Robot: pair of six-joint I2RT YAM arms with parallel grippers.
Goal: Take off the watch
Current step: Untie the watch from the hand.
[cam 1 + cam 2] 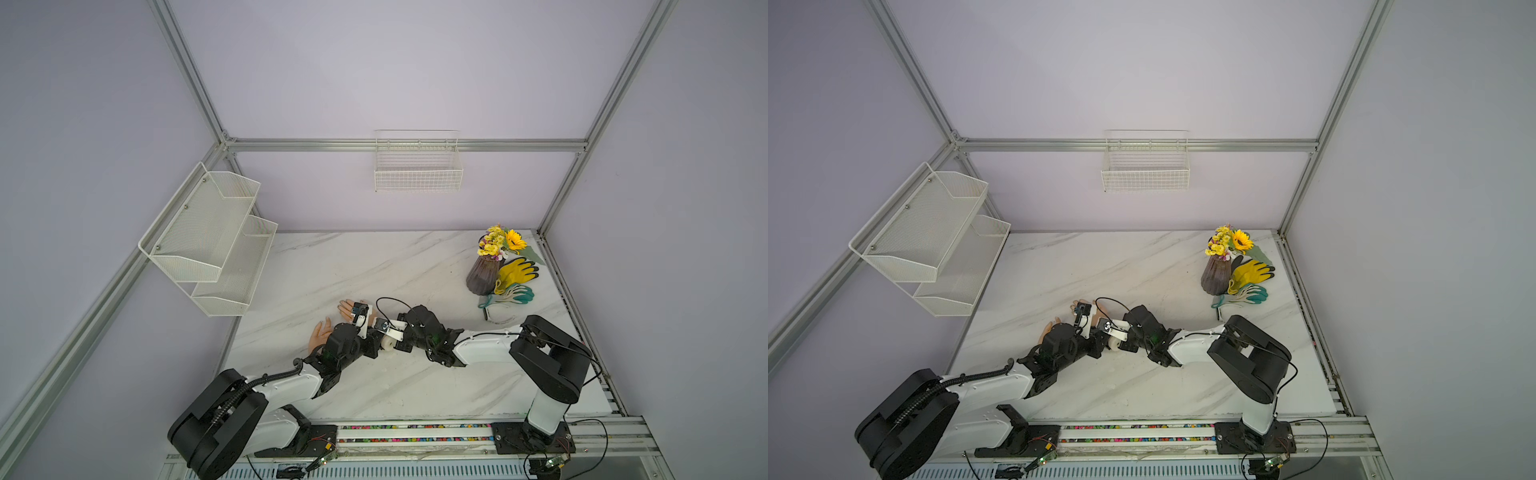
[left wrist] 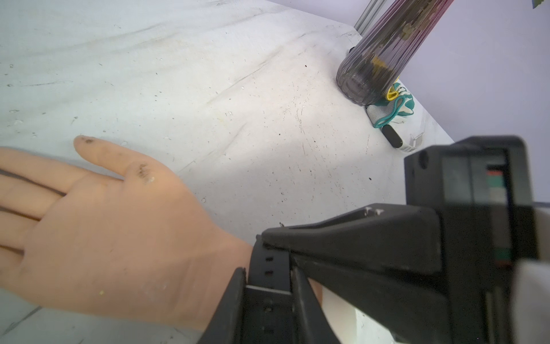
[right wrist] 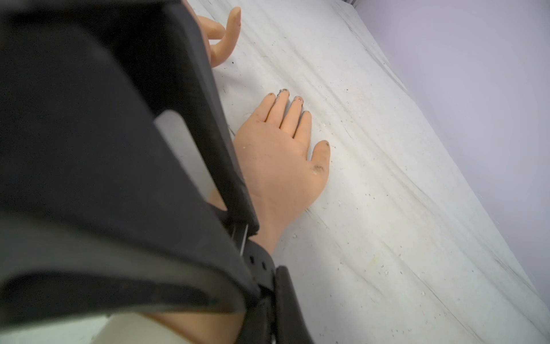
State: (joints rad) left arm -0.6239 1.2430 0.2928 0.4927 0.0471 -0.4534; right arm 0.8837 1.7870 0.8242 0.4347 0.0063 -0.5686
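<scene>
Nearest to us, the left arm (image 1: 282, 382) and the right arm (image 1: 486, 345) reach in from the front rail and meet low over the bench (image 1: 374, 266), left of its middle. There they crowd over the wrist of a mannequin hand (image 2: 104, 238), which lies flat with its fingers pointing away from them.

The watch (image 2: 268, 265) is still on that wrist. We see only its black strap with punched holes, and in both top views the arms hide it. In the left wrist view, the left jaws stand on either side of the strap and pinch it across its width. The right jaws come in from the other side, pressed together, with their tips nipping the edge of the same strap (image 3: 259, 262).

A second mannequin hand (image 1: 321, 332) lies just beside the first, partly under the left arm.

Farther back, toward the right rear corner, stands a dark ribbed vase (image 1: 484, 276) with yellow flowers (image 1: 505, 241). A yellow glove (image 1: 515, 272) and a teal-and-white glove (image 1: 515, 294) lie just beside it.

On the walls beyond hang a two-tier mesh shelf (image 1: 208, 232) and a white wire basket (image 1: 417, 174).
</scene>
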